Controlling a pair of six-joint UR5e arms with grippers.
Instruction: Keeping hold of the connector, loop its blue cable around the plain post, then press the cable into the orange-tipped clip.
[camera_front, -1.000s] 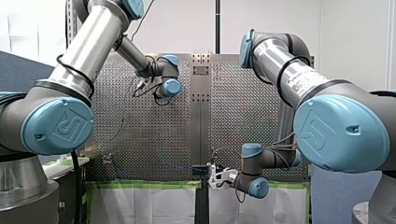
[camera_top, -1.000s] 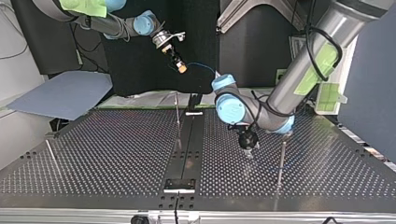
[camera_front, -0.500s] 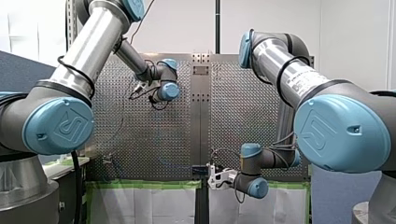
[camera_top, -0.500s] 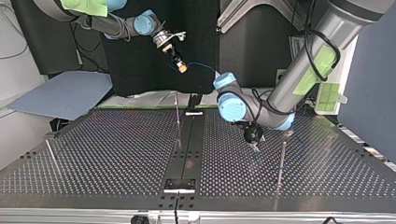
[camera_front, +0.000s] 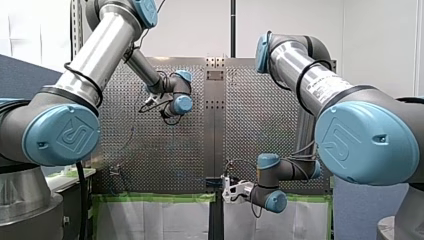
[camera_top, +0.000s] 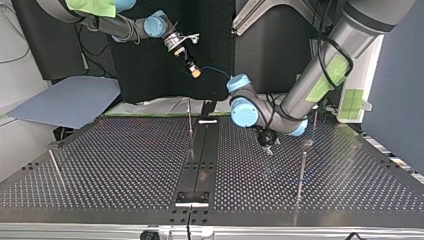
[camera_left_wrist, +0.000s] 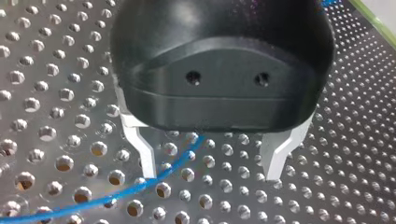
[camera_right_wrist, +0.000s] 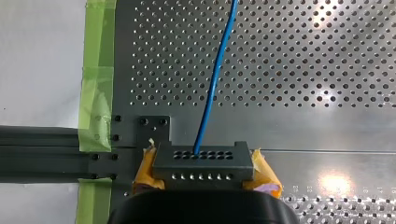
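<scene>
Right gripper (camera_right_wrist: 203, 169): clamped on the connector (camera_right_wrist: 201, 155), a yellow pad at each end. You have it held low, beyond the table's far edge in the top view.
Blue cable (camera_right_wrist: 215, 84): it leaves the connector's face and runs straight away over the perforated table (camera_right_wrist: 303, 70).
Left gripper (camera_left_wrist: 210, 161): fingers spread and gripping nothing. It hovers low over the table.
Key relation: in the left wrist view the cable runs slantwise under that gripper. It passes right by one finger (camera_left_wrist: 141, 149) rather than lying squarely between the two. I cannot tell whether it touches.
Plain post (camera_top: 301, 170): upright at the top view's right, near the left gripper and a little toward the camera.
Nearer arm: the left, clearly. The right is well apart from the post.
Next move, my call: you need the cable carried round the post's far side, so line the open fingers across the cable first.
Orange-tipped clip: I cannot pick it out in any view, so I cannot tell what sits in it.
</scene>
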